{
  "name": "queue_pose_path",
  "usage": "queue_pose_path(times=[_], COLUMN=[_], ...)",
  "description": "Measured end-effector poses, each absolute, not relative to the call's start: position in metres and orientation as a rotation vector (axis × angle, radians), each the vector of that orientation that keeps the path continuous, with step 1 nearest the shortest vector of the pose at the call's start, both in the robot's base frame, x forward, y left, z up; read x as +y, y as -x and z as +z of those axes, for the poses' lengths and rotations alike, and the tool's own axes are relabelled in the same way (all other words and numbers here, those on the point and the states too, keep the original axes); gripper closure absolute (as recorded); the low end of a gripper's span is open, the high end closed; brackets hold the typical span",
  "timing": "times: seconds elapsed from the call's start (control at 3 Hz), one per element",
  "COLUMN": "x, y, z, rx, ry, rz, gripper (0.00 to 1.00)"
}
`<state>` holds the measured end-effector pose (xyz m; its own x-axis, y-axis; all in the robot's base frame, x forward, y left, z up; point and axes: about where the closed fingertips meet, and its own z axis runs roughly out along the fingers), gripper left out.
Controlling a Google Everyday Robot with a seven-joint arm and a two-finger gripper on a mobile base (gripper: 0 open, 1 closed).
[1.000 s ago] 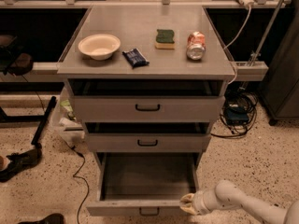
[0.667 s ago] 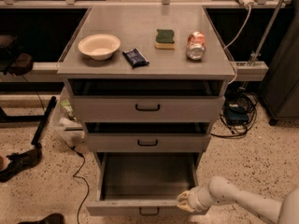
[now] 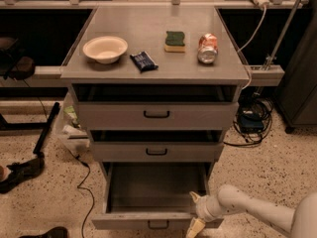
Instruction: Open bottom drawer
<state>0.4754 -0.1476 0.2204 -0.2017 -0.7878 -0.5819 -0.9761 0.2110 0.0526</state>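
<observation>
The claw, fingers spread apart, straddles the front panel of the pulled-out bottom drawer.

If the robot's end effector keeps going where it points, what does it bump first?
Probably the front panel of the bottom drawer: the end effector sits at its right end, pointing left along it. Depth is hard to judge.

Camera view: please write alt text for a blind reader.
The bottom drawer of a grey three-drawer cabinet is pulled out, with the robot's gripper at the right end of its front. On top are a bowl, a blue packet, a sponge and a can.
</observation>
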Motion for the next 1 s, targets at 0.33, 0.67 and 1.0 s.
queue_pose_path(times=[0.33, 0.67, 1.0], x=[-0.148, -0.159, -0.196], y=[-0.475, -0.474, -0.475], z=[0.22, 0.234, 0.268], rx=[2.06, 2.033, 2.033], ry=[1.634, 1.622, 1.575], rz=[0.585, 0.591, 0.556], gripper=[0.0, 0.0, 0.0])
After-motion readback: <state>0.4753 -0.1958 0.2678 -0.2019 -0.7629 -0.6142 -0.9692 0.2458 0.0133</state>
